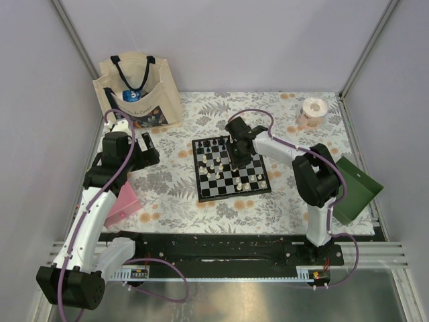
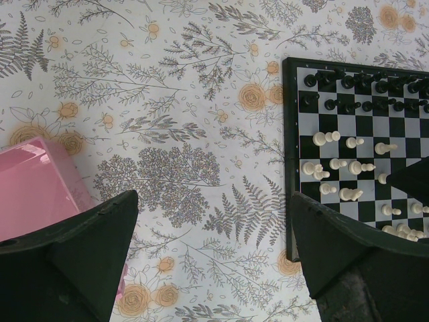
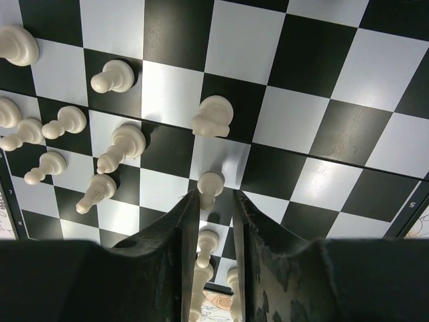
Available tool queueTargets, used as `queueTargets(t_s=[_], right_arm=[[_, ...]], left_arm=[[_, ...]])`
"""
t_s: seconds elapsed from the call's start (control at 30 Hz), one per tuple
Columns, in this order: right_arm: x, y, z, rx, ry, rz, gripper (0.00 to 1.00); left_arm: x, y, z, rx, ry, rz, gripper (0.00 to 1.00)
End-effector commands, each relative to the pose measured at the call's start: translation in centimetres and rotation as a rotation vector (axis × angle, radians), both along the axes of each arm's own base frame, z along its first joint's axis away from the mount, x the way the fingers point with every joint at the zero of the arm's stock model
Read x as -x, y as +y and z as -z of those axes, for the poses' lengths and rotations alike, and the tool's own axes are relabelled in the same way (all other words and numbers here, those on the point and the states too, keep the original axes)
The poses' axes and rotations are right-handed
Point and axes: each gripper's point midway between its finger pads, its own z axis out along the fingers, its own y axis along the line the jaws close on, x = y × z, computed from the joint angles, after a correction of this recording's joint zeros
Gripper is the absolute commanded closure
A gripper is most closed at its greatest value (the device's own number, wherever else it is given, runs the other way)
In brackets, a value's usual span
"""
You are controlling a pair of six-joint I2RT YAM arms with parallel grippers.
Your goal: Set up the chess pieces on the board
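The board (image 1: 199,171) lies mid-table on the flowered cloth. Black chess pieces (image 1: 216,142) stand along its far rows, and cream-white pieces (image 1: 244,181) are scattered over the near squares, standing upright. My right gripper (image 1: 239,157) hovers low over the board (image 3: 241,40). Its jaws are narrowly apart, with a white pawn (image 3: 210,182) at their tips touching the left finger only. More white pieces (image 3: 110,157) lie to the left. My left gripper (image 1: 144,155) is open and empty (image 2: 213,201) above the cloth, left of the board's edge (image 2: 289,134).
A canvas tote bag (image 1: 137,90) stands at the back left. A pink box (image 1: 120,204) lies near the left arm and also shows in the left wrist view (image 2: 33,181). A patterned roll (image 1: 312,111) sits back right. A green bin (image 1: 355,188) is at the right edge.
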Motion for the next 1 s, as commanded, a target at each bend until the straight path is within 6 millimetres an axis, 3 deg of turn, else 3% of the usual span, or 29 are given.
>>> queueTargets(t_s=[0.0, 0.17, 0.43, 0.7, 0.97], right_arm=[[-0.7, 0.7, -0.8, -0.016, -0.025, -0.008, 0.67], [-0.6, 0.8, -0.5, -0.016, -0.016, -0.016, 0.72], [-0.8, 0.5, -1.9, -0.02, -0.053, -0.019, 0.92], [-0.3, -1.4, -4.9, -0.004, -0.143, 0.012, 0.93], [1.6, -3.4, -4.6, 0.027, -0.135, 0.034, 0.93]], left_arm=[[-0.5, 0.3, -0.9, -0.004, -0.051, -0.006, 0.01], [-0.5, 0.2, -0.9, -0.003, -0.049, -0.003, 0.01], [-0.6, 0.2, -0.9, -0.004, -0.049, -0.004, 0.01], [-0.5, 0.2, -0.9, -0.004, -0.051, -0.004, 0.01], [-0.5, 0.3, -1.0, -0.003, -0.055, -0.004, 0.01]])
